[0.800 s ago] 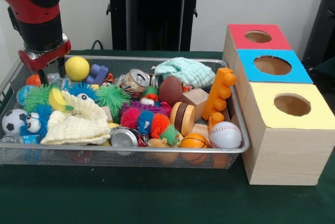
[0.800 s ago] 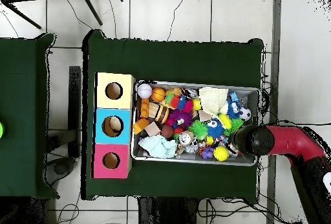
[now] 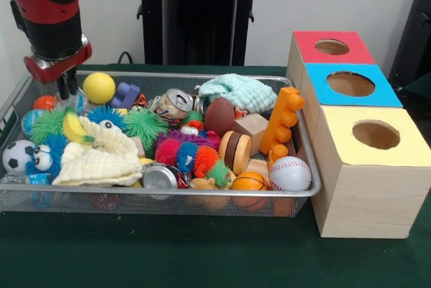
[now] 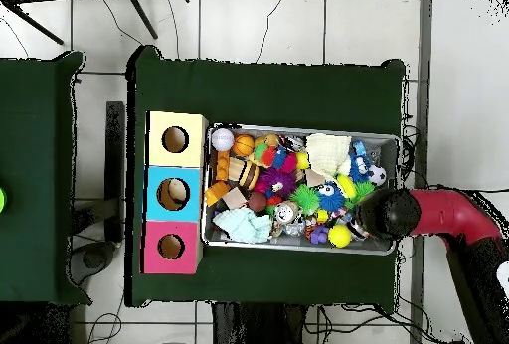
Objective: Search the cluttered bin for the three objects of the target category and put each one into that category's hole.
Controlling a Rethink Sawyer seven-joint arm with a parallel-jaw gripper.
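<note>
The wire-mesh bin (image 3: 13, 103) fills the left and centre of the front view, heaped with toys; in the overhead view it lies at centre frame as a grey-rimmed rectangle (image 4: 390, 139). The hole (image 3: 350, 83) in the blue-faced box sits at right of the front view, between the red-faced box (image 3: 333, 47) above it and the yellow-faced box (image 3: 374, 133) below; all three boxes stand just beside the bin's right end. Overhead, the same hole (image 4: 173, 194) appears left of the bin.

The front view makes out single items: a yellow ball (image 3: 99, 87) at upper left of the bin, a baseball (image 3: 290, 173) and a small basketball (image 3: 249, 182) at lower right, a soccer ball (image 3: 17, 155) at the left edge, a brown football (image 3: 219, 116) near the middle, an orange block (image 3: 281, 121), a crushed can (image 3: 174, 103), a mint cloth (image 3: 238, 92) and a cream cloth (image 3: 101, 160).

The gripper (image 3: 66, 87) hangs at upper left of the front view over the bin's far left corner, its two dark fingers close together with a clear plastic bag between them. Overhead, only the dark wrist (image 4: 390, 215) over the bin's lower right corner and the red arm (image 4: 452, 211) running to the right edge show; the fingers are hidden beneath
</note>
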